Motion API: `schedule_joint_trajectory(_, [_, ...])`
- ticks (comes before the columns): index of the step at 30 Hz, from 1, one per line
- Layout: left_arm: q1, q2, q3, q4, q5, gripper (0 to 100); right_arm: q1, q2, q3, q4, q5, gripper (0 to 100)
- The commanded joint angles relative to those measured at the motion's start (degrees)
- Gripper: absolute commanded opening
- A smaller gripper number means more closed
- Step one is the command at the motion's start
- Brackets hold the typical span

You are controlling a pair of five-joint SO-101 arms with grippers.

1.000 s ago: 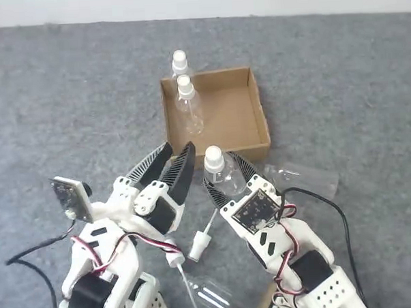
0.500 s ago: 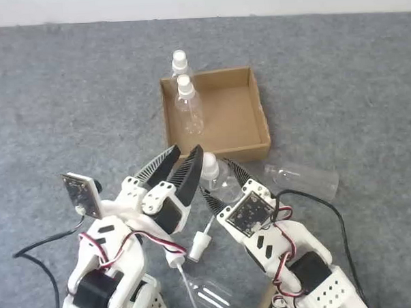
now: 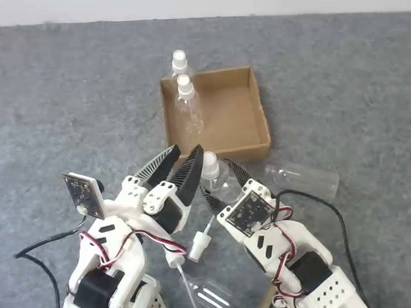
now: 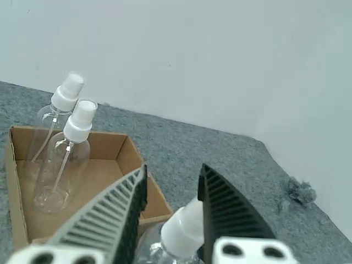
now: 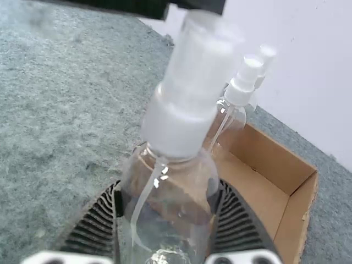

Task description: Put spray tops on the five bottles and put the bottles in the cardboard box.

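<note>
Left gripper point(image 3: 189, 152) fingers open, beside the spray top point(image 4: 184, 231) of the held bottle point(image 5: 165, 214). Loose top point(image 3: 201, 244) lies on the surface. Right gripper point(image 3: 214, 175) fingers clamp the held bottle upright, just in front of the box point(image 3: 262, 121). Capped bottle point(image 3: 189, 110) stands in the box, second capped bottle point(image 3: 180, 63) at its far-left corner. Bare bottle point(image 3: 303, 177) lies on the right.

Clear bottles point(image 3: 190, 115), white spray tops point(image 3: 185, 87), brown cardboard box point(image 3: 237, 122).
Grey speckled table covering point(image 3: 66, 99); black ribbed gripper fingers point(image 3: 157, 163); white arm bodies point(image 3: 123, 258); red wiring point(image 3: 94, 249).
</note>
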Motion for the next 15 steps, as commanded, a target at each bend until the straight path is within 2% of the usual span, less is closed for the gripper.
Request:
schedule_joint_trajectory(1, [-0.09,-0.88,-1.27,2.73,-0.7,14,2.07,-1.1,-0.62,-0.22,0.53,0.6])
schedule_joint_trajectory(5, [-0.44,-0.88,-1.71,3.6,-0.79,14,2.33,-1.1,-0.62,-0.04,0.35,0.6])
schedule_joint_trajectory(11, [-8.0,-0.88,-1.45,1.49,-0.7,14,2.15,-1.19,-1.05,-0.13,0.09,0.6])
schedule_joint_trajectory(15, [-8.09,-0.88,-1.19,1.23,-0.7,14,1.98,-1.19,-2.2,0.13,0.0,0.6])
